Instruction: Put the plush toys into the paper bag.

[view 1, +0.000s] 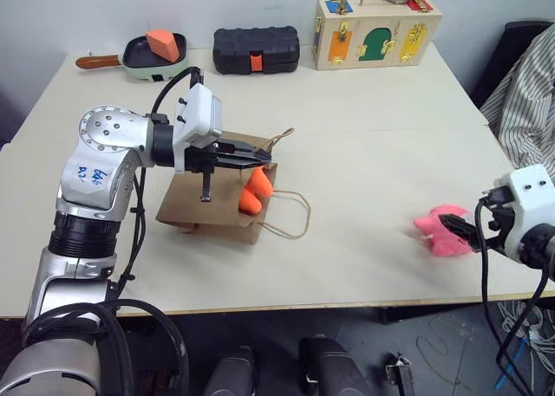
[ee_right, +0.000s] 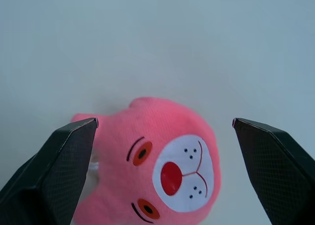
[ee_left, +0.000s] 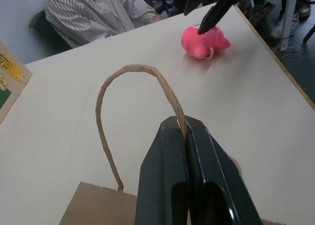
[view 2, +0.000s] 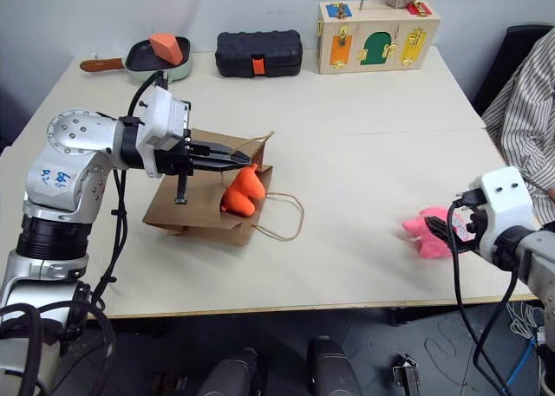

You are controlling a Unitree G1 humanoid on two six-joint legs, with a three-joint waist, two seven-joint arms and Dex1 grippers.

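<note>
— Left eye view first: where do the plush toys sit?

— The orange plush toy [view 1: 254,194] lies in the mouth of the paper bag [view 1: 208,207], which lies on its side on the pale surface [view 1: 364,145]. The pink plush toy [view 1: 444,230] rests on the surface near its front right edge, well apart from the bag.

— And the claws?

— The left claw [ee_left: 185,131] is pressed together on one tan cord handle [ee_left: 130,87] of the bag, holding it up above the bag's opening. The second handle [view 1: 293,218] lies flat on the surface beside the opening. The right claw [ee_right: 165,124] is spread wide, one finger on either side of the pink toy's head; the fingers [ee_right: 54,171] are not touching it. The toy's white-and-red face patch looks toward the wrist camera.

— What lies further out?

— Along the far edge stand a green pan [view 1: 149,61] holding an orange wedge block [view 1: 163,43], a black ribbed case [view 1: 256,49], and a wooden latch box [view 1: 377,32]. A person in a striped shirt [view 1: 525,93] sits at the right side of the surface.
</note>
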